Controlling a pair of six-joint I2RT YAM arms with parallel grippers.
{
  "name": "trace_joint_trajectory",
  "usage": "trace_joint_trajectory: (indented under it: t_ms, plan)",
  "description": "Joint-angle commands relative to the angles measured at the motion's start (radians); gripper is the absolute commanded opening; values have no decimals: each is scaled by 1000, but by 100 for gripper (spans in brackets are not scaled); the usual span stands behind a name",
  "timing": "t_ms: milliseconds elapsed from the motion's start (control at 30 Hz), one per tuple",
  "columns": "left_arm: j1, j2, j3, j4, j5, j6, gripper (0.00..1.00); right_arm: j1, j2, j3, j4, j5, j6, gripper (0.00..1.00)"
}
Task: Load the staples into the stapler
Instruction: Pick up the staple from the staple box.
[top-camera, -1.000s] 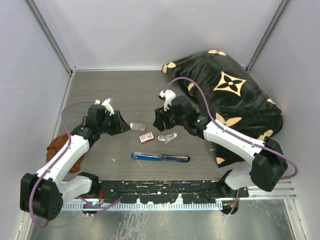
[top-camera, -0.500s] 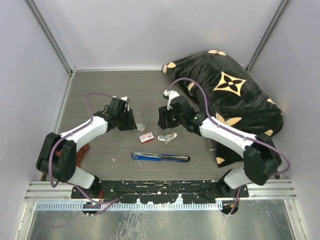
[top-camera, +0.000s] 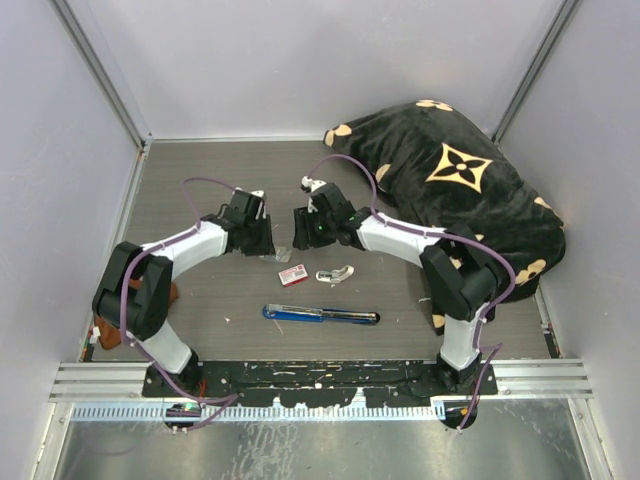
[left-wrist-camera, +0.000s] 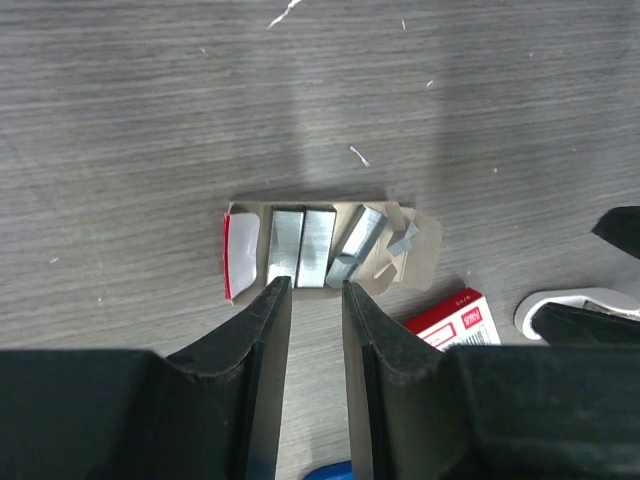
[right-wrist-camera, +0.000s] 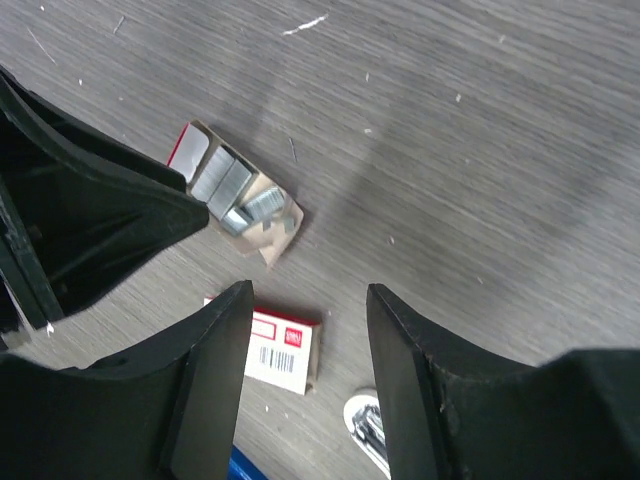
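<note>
Top external shows one stapler (top-camera: 320, 314), one red-and-white box (top-camera: 292, 275), one white piece (top-camera: 335, 273).

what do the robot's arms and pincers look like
The left arm and right arm have white shells with black joints; a purple cable loops along each. The left pincer and right pincer are black, each with two broad tapering fingers.

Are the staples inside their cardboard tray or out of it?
Inside. The staples lie in the cardboard tray, whose flaps are spread open.
</note>
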Motion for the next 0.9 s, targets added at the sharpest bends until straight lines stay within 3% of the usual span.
trace_joint_trajectory:
  t_ms: [0, 200, 867]
  plan:
    - [-5, 24, 54, 41, -35, 28, 28, 1, 53, 99, 57, -49, 25, 55]
    - [-5, 31, 55, 37, -73, 44, 28, 4, 136, 158, 53, -104, 37, 53]
    - [-5, 72, 41, 40, -92, 56, 26, 5, 221, 172, 54, -148, 49, 26]
